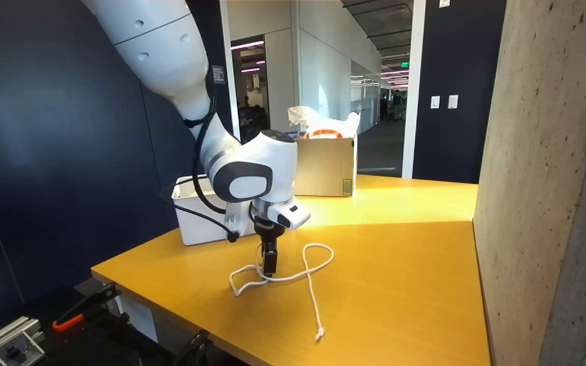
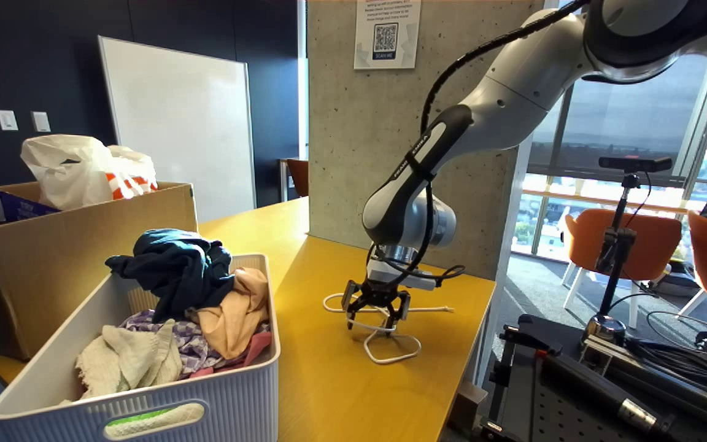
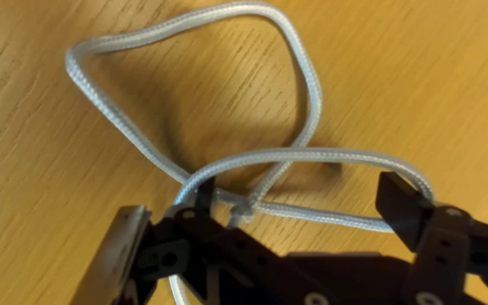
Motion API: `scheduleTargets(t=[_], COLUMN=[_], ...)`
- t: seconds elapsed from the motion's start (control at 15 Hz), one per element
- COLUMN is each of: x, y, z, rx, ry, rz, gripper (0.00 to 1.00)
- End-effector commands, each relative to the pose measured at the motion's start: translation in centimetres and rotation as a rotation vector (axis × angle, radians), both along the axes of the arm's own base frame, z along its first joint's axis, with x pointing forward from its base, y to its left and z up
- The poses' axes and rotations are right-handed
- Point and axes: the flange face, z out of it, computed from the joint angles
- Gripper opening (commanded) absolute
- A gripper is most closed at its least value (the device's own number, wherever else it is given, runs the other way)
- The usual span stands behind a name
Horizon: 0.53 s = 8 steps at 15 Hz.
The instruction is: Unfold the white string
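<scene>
The spread end effector hides part of the white string, looped beneath it on the counter. In an exterior view, a cut-off bin at nine o'clock holds cloths, a box at ten a plastic bag. In an exterior view, the string's loops run roughly nine to three, loose end toward six.

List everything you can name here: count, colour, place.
string: one, white, looped on table
table: one, yellow, beside pillar
bin: one, white, on table
cloths: several, mixed colours, in bin
box: one, brown, on table
plastic bag: at least one, white, in box
pillar: one, grey, beside table
poster: one, white, on pillar
whiteboard: one, white, background
chairs: several, orange, background
camera: at least one, black, on stand
arm: one, white, over table
tool: one, black, amid string loops
</scene>
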Motion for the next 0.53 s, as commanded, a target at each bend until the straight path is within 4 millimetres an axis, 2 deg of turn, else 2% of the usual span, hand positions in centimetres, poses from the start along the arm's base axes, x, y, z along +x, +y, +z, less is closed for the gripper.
scheduleTargets(t=[0.0,0.2,0.47], x=[-0.8,-1.7,-4.0], y=[-0.2,-0.4,-0.8], z=[0.7,1.7,5.3], rx=[0.021,0.013,0.001], ry=[-0.01,-0.021,-0.062], rz=[0.005,0.004,0.003], gripper=[1.0,1.0,1.0])
